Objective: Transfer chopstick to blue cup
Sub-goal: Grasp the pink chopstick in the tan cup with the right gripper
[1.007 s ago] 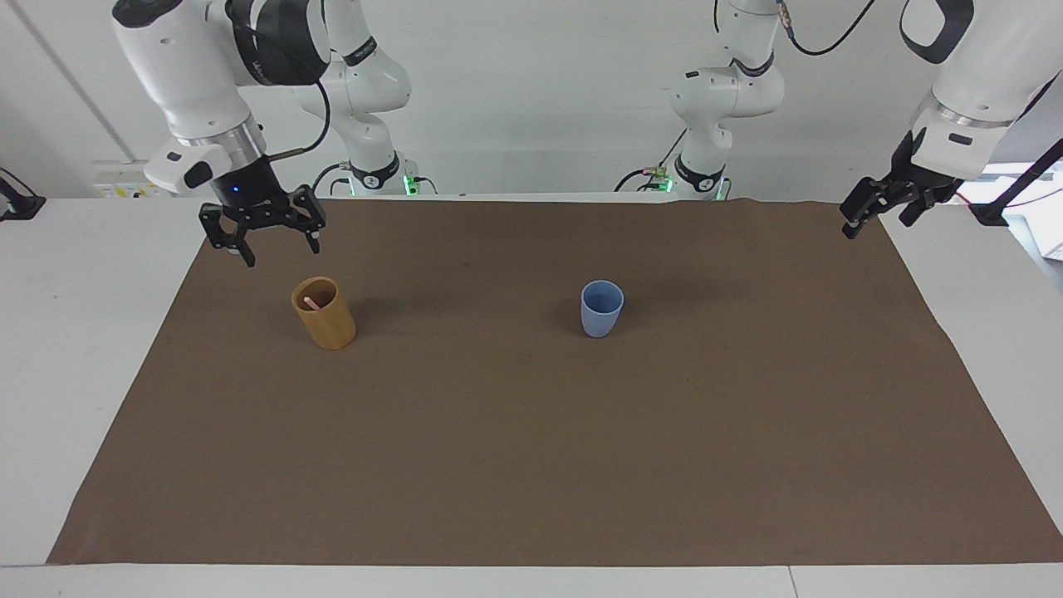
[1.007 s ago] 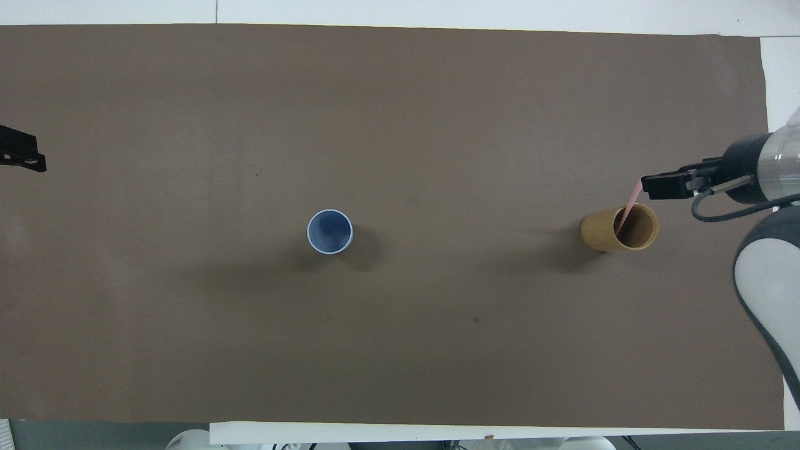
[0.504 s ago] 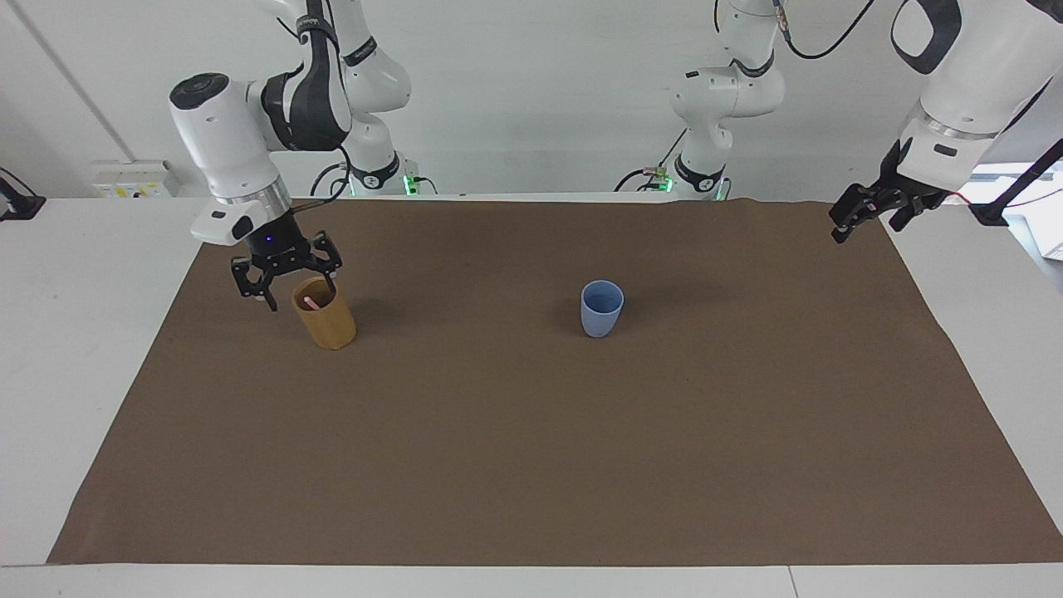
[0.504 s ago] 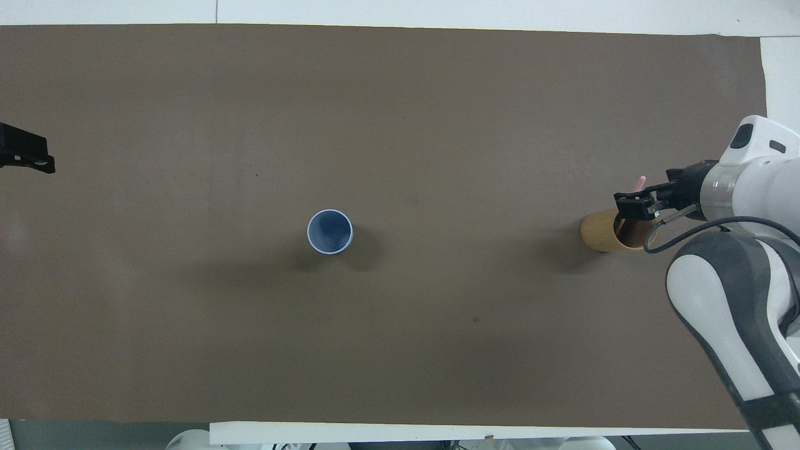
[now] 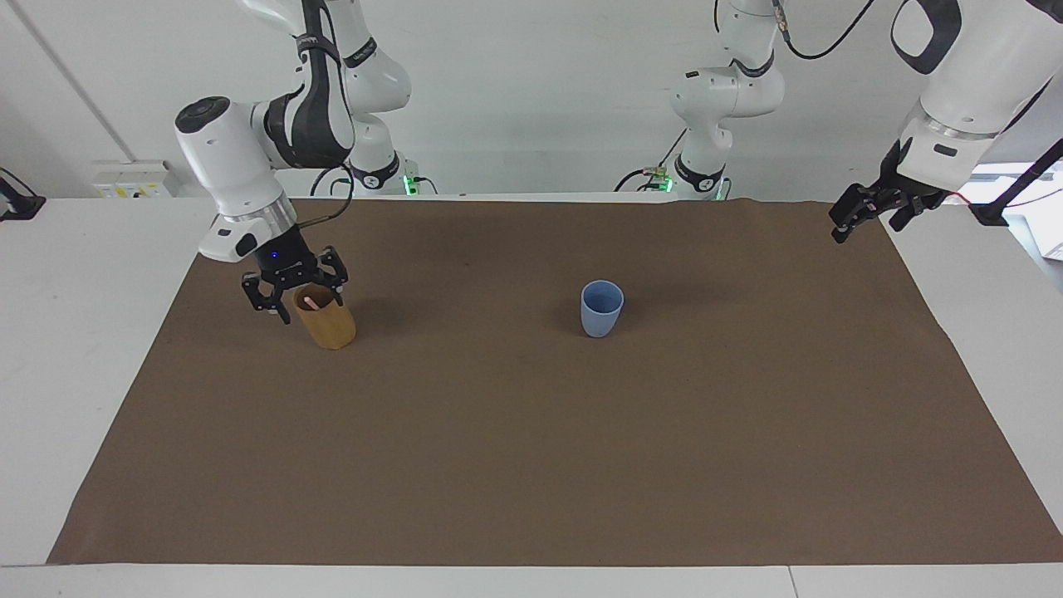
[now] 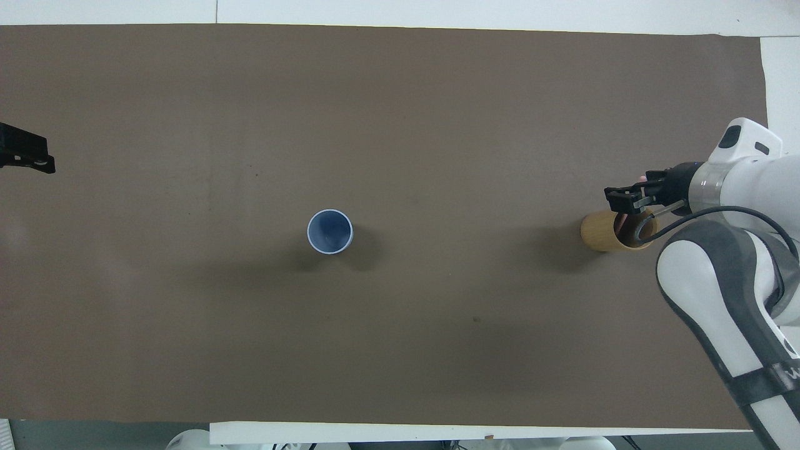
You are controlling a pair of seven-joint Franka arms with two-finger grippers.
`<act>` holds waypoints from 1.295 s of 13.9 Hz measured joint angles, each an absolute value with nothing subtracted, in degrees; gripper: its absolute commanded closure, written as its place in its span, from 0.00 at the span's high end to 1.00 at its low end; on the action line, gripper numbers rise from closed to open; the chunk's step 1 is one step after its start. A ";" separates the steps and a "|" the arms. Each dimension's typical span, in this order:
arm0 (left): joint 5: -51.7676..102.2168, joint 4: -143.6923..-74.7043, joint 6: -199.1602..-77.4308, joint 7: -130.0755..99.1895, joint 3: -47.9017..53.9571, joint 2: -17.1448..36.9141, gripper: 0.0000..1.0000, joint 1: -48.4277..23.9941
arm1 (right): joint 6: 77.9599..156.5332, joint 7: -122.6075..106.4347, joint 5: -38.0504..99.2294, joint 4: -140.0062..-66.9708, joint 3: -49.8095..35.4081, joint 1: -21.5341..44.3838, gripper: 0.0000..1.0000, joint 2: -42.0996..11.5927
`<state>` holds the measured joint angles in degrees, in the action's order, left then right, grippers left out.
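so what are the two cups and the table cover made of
The blue cup looks like matte plastic: even pale blue, no gloss. The tan cup looks like wood or bamboo, with a warm, slightly uneven tone; a wood-look finish is possible. The brown cover seems to be paper or thin cloth: flat, dull, with a wavy edge.

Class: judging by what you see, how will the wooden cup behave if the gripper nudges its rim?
The wooden cup, upright and fairly squat, could still tip. As a cylinder, it would probably roll once down. The right gripper sits at its rim beside the chopstick.
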<state>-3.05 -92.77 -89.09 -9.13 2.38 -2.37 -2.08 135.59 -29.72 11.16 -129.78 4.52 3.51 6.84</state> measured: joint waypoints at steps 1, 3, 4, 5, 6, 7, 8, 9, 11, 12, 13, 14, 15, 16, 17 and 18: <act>-3.05 -92.77 -89.09 -9.13 2.38 -2.37 1.00 -2.08 | 135.57 -30.77 11.20 -129.77 4.53 3.42 0.56 6.83; -3.05 -92.77 -89.09 -9.13 2.38 -2.37 1.00 -2.08 | 134.61 -31.37 11.23 -129.77 4.58 2.85 0.56 6.83; -3.05 -92.77 -89.09 -9.13 2.38 -2.37 1.00 -2.08 | 133.55 -31.84 11.23 -129.73 4.62 2.49 0.56 6.83; -3.05 -92.77 -89.08 -9.13 2.38 -2.37 1.00 -2.08 | 132.47 -32.50 11.23 -129.68 4.72 2.27 0.56 6.85; -3.05 -92.77 -89.08 -9.13 2.38 -2.37 1.00 -2.08 | 131.82 -33.24 11.24 -129.66 4.75 2.01 0.54 6.87; -3.05 -92.77 -89.08 -9.13 2.38 -2.37 1.00 -2.08 | 131.55 -33.58 11.24 -129.64 4.78 1.79 0.52 6.88; -3.05 -92.77 -89.08 -9.13 2.38 -2.37 1.00 -2.08 | 131.47 -33.73 11.24 -129.64 4.87 1.75 0.51 6.88; -3.05 -92.77 -89.08 -9.13 2.38 -2.37 1.00 -2.08 | 131.46 -33.81 11.24 -129.64 4.87 1.76 0.49 6.88; -3.05 -92.77 -89.08 -9.13 2.38 -2.37 1.00 -2.08 | 131.46 -33.84 11.24 -129.63 4.79 1.87 0.40 6.89; -3.05 -92.77 -89.08 -9.13 2.38 -2.37 1.00 -2.08 | 131.46 -33.84 11.24 -129.60 4.73 1.88 0.32 6.89; -3.05 -92.77 -89.08 -9.13 2.38 -2.37 1.00 -2.08 | 131.46 -33.86 11.24 -129.59 4.68 1.89 0.22 6.89; -3.05 -92.77 -89.07 -9.13 2.38 -2.37 1.00 -2.08 | 131.45 -33.86 11.24 -129.57 4.66 1.89 0.14 6.89; -3.05 -92.77 -89.07 -9.13 2.38 -2.37 1.00 -2.08 | 131.25 -33.87 11.23 -129.48 4.65 1.89 0.02 6.89; -3.05 -92.77 -89.07 -9.13 2.38 -2.37 1.00 -2.08 | 130.53 -33.94 11.18 -129.18 4.65 1.90 0.00 6.91; -3.05 -92.77 -89.07 -9.13 2.38 -2.37 1.00 -2.08 | 129.66 -34.10 10.40 -128.66 4.62 1.91 0.00 6.93; -3.05 -92.77 -89.07 -9.13 2.38 -2.37 1.00 -2.08 | 128.67 -34.16 8.63 -127.81 4.59 1.91 0.00 6.97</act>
